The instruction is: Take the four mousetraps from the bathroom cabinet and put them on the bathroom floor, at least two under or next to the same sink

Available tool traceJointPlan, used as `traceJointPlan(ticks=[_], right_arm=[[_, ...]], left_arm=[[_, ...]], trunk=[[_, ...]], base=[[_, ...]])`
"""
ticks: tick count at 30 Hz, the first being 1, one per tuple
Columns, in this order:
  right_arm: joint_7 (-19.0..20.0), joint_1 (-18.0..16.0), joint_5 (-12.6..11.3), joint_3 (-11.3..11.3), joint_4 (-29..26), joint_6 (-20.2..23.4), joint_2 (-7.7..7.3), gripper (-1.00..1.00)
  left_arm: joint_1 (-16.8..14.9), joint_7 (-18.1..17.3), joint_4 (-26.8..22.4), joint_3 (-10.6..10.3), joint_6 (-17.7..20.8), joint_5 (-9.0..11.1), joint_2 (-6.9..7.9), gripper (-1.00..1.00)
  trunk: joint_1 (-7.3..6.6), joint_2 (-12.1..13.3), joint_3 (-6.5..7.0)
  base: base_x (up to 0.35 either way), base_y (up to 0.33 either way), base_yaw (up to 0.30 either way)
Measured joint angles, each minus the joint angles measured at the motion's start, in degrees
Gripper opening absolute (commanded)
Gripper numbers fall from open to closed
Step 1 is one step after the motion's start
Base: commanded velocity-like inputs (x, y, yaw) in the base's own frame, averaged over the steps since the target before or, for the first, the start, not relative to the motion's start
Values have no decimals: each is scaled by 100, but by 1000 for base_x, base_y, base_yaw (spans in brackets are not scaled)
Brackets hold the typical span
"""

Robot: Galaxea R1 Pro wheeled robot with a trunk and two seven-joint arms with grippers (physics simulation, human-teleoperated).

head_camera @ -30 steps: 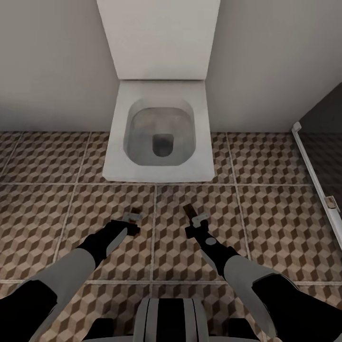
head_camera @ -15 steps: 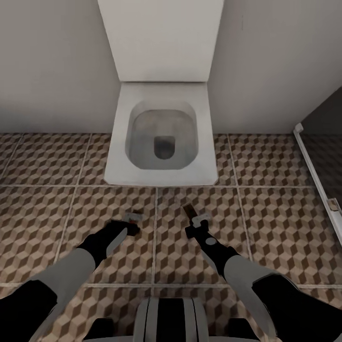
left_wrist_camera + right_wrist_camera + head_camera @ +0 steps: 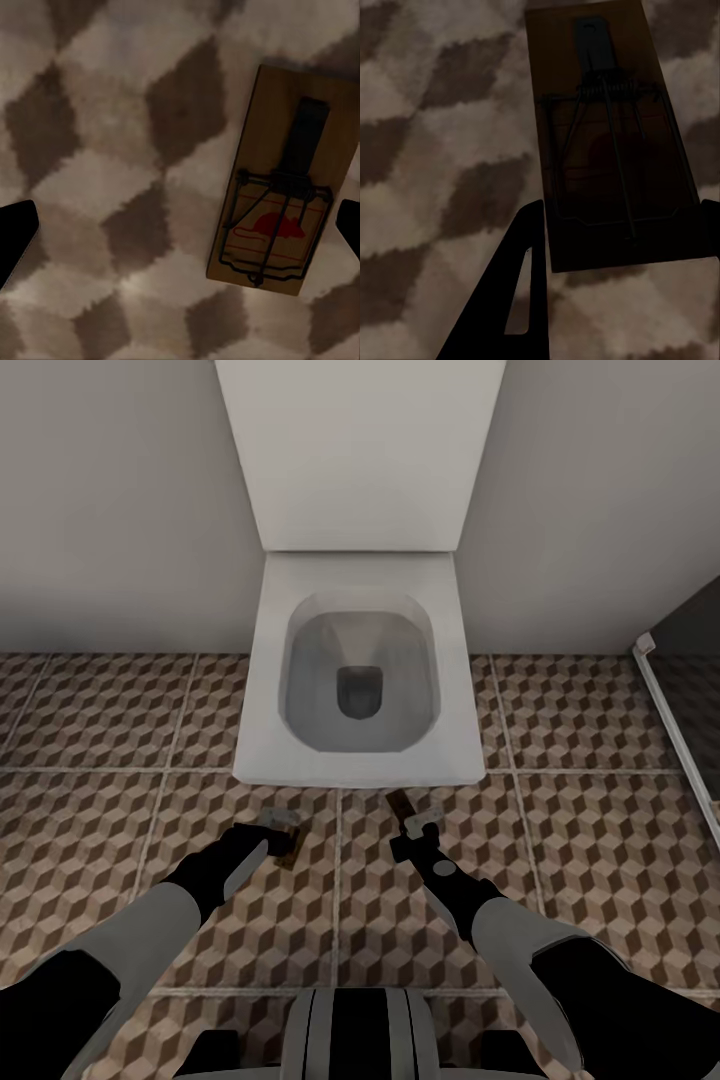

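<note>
Two mousetraps in play. One mousetrap (image 3: 283, 201) seems to lie flat on the bathroom floor (image 3: 600, 840) under the spread left gripper (image 3: 280, 838), not pinched. Second mousetrap (image 3: 611, 135) is pinched in the right gripper (image 3: 412, 822), above the tiles. Both sit just in front of the toilet (image 3: 360, 670). Judged: at most one down here, sink placement and remaining traps not confirmed.
</note>
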Motion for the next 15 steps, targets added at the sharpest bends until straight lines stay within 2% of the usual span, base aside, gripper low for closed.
traceJointPlan(ticks=[15], right_arm=[[0, 0, 0, 0, 77, 0, -37, -100]], left_arm=[[0, 7, -11, -2, 0, 0, 0, 100]], trunk=[[0, 0, 0]], base=[[4, 2, 0]])
